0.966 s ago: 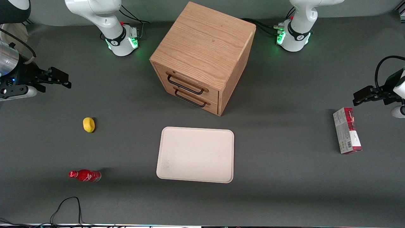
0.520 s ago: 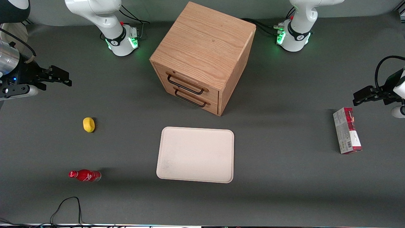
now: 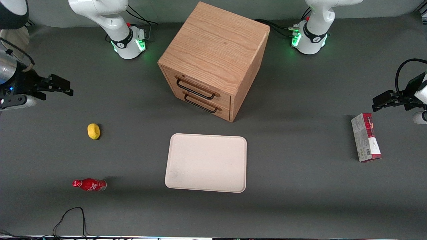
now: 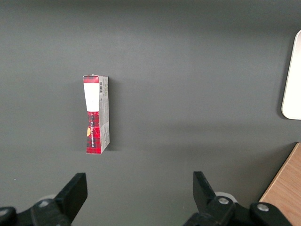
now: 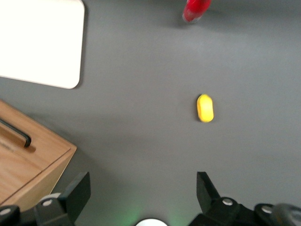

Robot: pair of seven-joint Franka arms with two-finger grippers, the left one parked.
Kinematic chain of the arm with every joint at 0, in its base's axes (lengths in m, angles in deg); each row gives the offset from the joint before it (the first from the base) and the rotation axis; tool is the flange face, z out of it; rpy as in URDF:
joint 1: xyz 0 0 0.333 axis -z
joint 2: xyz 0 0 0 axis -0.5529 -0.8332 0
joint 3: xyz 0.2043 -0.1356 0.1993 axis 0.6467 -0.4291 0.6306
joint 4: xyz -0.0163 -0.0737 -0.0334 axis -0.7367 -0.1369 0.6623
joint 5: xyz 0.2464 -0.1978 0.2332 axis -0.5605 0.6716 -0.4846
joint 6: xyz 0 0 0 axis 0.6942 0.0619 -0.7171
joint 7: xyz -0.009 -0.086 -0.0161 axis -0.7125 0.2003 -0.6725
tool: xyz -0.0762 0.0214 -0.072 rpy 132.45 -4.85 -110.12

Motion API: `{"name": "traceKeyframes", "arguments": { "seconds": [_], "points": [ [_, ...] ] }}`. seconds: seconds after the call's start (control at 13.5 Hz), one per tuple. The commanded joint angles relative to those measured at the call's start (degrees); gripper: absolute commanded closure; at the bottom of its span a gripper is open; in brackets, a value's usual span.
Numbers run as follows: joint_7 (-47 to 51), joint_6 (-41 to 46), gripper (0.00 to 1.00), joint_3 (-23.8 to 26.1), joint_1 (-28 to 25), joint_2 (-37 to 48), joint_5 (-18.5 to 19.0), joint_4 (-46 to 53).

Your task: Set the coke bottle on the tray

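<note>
front view: the coke bottle (image 3: 89, 184) lies on its side on the dark bench (image 3: 300, 186), toward the working arm's end and close to the front camera, its cap pointing away from the tray (image 3: 206, 162). the tray sits flat near the middle of the bench, well apart from the bottle, with nothing on it. a small yellow object (image 3: 93, 131) rests farther from the camera than the bottle. a wooden drawer cabinet (image 3: 213, 60) with two dark handles stands farther from the camera than the tray, its drawer fronts turned toward the tray. a red-and-grey carton (image 3: 365, 137) lies toward the parked arm's end. the end effector (image 3: 63, 86) hangs above the bench at the working arm's end, farther from the camera than the yellow object and well apart from the bottle; it grips nothing.

right wrist view: the end effector (image 5: 143, 193) has its fingers (image 5: 79, 190) spread wide, with only bare bench between them. the yellow object (image 5: 205, 108) lies on the bench, the bottle (image 5: 195, 10) shows only in part at the frame's edge, and a rounded corner of the tray (image 5: 42, 42) and a corner of the cabinet (image 5: 28, 160) are also seen.

left wrist view: the carton (image 4: 96, 114) lies flat on the bench, with an edge of the tray (image 4: 291, 75) visible.
</note>
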State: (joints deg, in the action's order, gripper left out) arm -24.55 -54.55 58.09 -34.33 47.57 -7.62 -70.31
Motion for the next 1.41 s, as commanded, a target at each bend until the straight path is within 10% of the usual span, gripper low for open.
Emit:
{"name": "traceKeyframes", "arguments": {
  "seconds": [0.0, 0.37, 1.34],
  "points": [
    [-3.6, 1.8, 0.00, -0.4, 4.1, -13.1, -0.1, 14.9],
    [-7.7, 1.8, 0.00, -0.3, 8.1, -33.1, 0.7, 36.8],
    [-8.2, -9.2, 0.00, -0.1, 5.4, -37.1, 1.2, 30.2]
  ]
}}
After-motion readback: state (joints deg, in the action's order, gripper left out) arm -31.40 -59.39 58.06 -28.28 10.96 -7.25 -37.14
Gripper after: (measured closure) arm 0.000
